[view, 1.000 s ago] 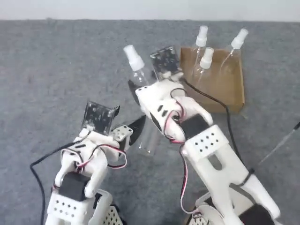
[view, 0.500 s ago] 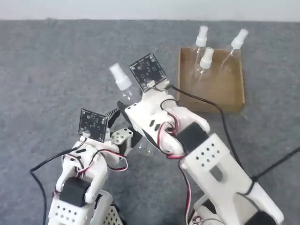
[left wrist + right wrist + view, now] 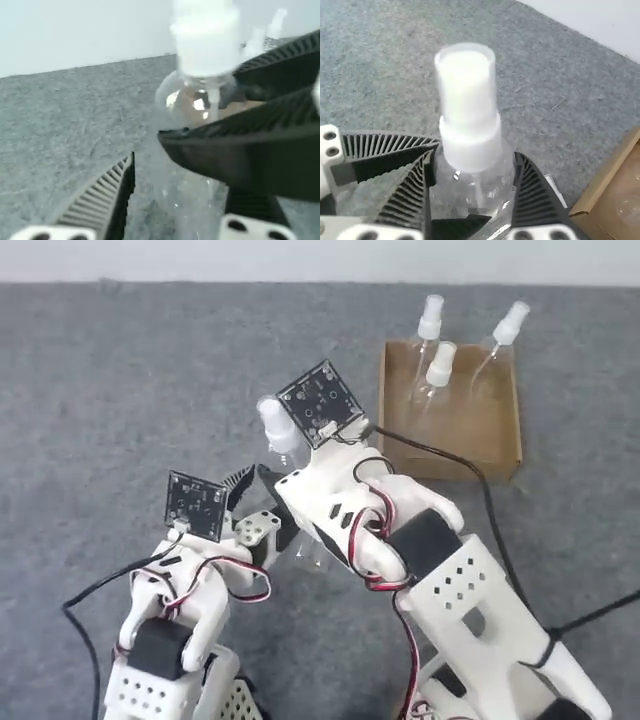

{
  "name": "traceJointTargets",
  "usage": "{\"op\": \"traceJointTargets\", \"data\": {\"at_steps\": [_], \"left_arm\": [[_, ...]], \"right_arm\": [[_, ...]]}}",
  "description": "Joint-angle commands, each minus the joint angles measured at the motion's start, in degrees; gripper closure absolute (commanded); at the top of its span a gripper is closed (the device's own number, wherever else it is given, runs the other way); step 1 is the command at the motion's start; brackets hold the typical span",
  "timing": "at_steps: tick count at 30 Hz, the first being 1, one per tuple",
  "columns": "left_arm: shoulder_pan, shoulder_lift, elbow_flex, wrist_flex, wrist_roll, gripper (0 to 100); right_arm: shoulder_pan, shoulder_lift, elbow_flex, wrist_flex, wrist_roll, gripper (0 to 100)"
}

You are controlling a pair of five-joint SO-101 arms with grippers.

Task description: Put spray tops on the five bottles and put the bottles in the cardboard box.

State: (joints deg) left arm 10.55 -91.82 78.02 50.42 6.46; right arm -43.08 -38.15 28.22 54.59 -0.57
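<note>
Three capped bottles (image 3: 441, 365) stand upright inside the cardboard box (image 3: 500, 445). The fourth bottle (image 3: 470, 145), spray top (image 3: 466, 75) on, is outside the box, near its wall on the left arm's side. Right gripper (image 3: 472, 175) is clamped on the clear body just under the cap. Left gripper (image 3: 262, 500) sits just beyond that bottle from the box, jaws apart, holding nothing. Can't tell if it touches the bottle.
</note>
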Motion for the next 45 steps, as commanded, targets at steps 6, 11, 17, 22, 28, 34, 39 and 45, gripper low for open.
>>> {"op": "traceJointTargets", "data": {"at_steps": [6,11,17,22,28,34,39,45], "left_arm": [[-2.8,-1.0,0.0,-2.5,0.4,74],[-2.6,-1.1,0.0,-2.4,0.4,74],[-2.6,-1.1,0.0,-2.4,0.4,74],[-2.6,-1.1,0.0,-2.4,0.4,74],[-2.6,-0.9,0.0,-2.4,0.4,74],[-2.6,-0.8,0.0,-2.4,0.4,74],[-2.6,-0.8,0.0,-2.4,0.4,74],[-2.6,-0.8,0.0,-2.4,0.3,74]], "right_arm": [[-0.1,-3.0,-2.8,1.5,1.3,99.3],[5.3,-2.6,-5.1,1.8,1.4,99.3],[16.6,-2.2,-13.6,8.0,1.5,99.3],[26.5,0.1,-20.2,15.8,5.7,99.3],[38.9,7.6,-23.6,16.5,6.3,99.3],[47.0,16.1,-23.3,8.8,5.9,99.3],[50.1,23.3,-23.3,2.0,5.8,99.3],[50.3,31.4,-23.3,-3.6,4.2,99.3]]}}
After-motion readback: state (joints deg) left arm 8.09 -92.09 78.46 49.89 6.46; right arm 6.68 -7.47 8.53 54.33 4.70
